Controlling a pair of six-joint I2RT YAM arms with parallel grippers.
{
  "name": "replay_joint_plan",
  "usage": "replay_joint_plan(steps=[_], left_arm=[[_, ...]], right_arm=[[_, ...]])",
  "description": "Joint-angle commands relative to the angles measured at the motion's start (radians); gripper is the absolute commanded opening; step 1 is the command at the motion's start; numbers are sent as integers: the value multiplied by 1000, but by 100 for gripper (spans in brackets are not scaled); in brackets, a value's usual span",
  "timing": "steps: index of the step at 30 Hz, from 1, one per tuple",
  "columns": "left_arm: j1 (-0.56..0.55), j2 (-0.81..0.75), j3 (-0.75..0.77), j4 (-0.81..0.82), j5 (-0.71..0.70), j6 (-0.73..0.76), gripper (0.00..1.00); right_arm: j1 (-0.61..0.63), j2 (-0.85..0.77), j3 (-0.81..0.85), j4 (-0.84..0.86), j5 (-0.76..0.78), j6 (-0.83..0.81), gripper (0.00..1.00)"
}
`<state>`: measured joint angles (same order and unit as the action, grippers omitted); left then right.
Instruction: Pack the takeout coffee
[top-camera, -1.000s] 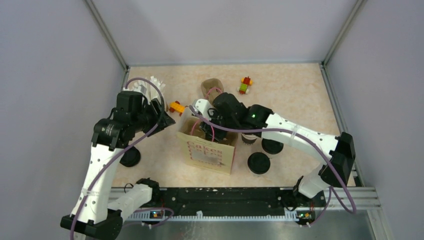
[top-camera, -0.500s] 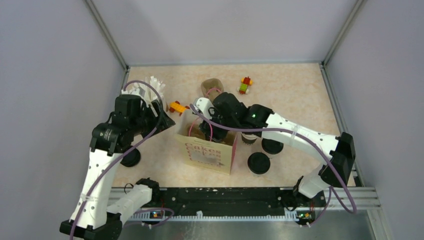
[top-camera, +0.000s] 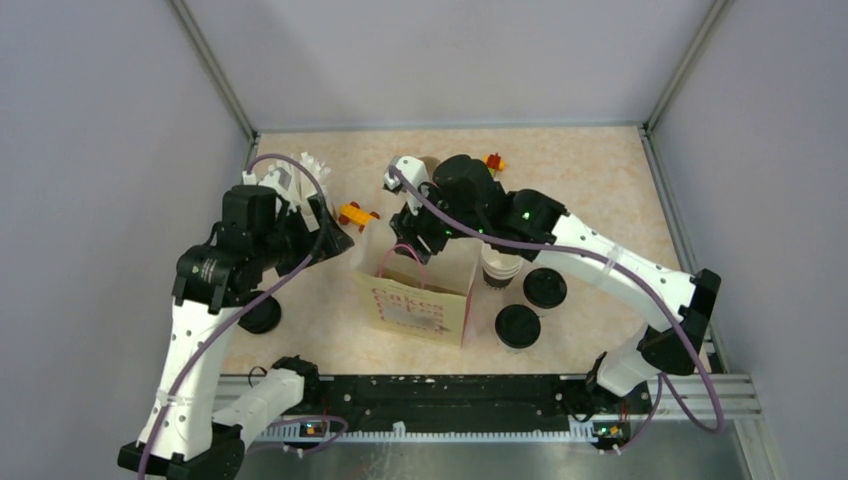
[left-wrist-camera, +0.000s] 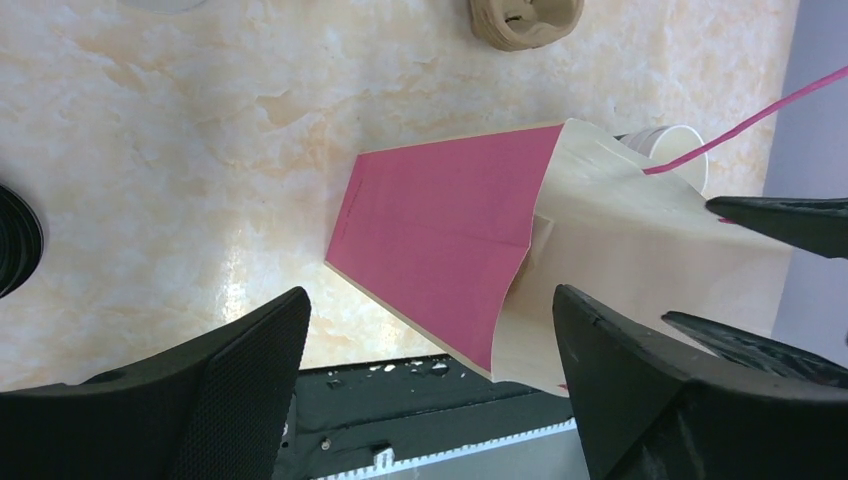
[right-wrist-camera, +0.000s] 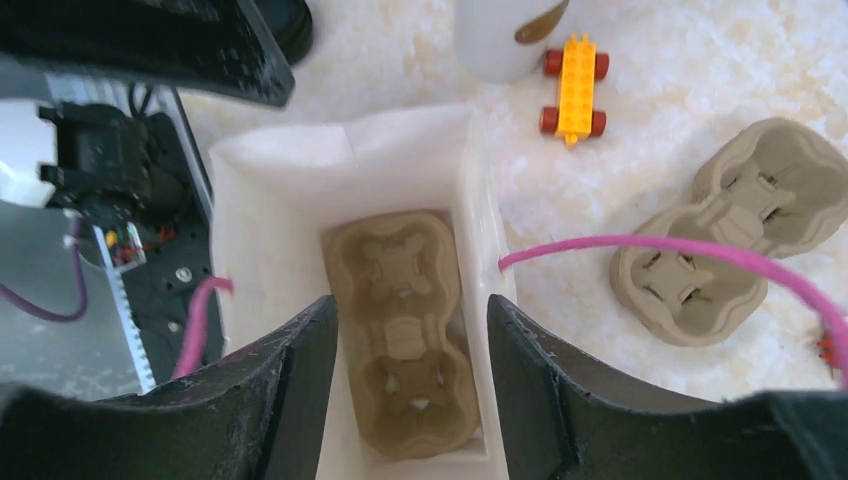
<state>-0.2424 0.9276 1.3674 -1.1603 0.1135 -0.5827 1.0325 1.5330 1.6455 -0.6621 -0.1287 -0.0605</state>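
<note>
The left gripper (left-wrist-camera: 430, 300), fingers wide apart and empty, is at 9 o'clock of the paper bag (top-camera: 415, 290). The right gripper (right-wrist-camera: 410, 305), also apart and empty, hangs over it. The coffee cup (top-camera: 499, 265) stands at the bag's 3 o'clock.

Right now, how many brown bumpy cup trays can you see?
2. One tray lies flat at the bottom of the paper bag. The other tray sits on the table beside the bag. More may be hidden.
</note>
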Motion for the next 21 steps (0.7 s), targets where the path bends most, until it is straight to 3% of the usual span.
replay_joint_plan(steps=[1,8,13,21], left_arm=[[5,-4,44,-20,38,32,98],[5,-25,89,-84,46,29,99],[5,-84,58,-92,84,30,99],[5,-118,-48,-50,242,59,99]], right_arm=[[9,-43,105,44,-7,67,56],[10,-106,122,112,65,210,61],[9,-154,102,133,234,207,74],[8,-99,174,-100,371,66,86]])
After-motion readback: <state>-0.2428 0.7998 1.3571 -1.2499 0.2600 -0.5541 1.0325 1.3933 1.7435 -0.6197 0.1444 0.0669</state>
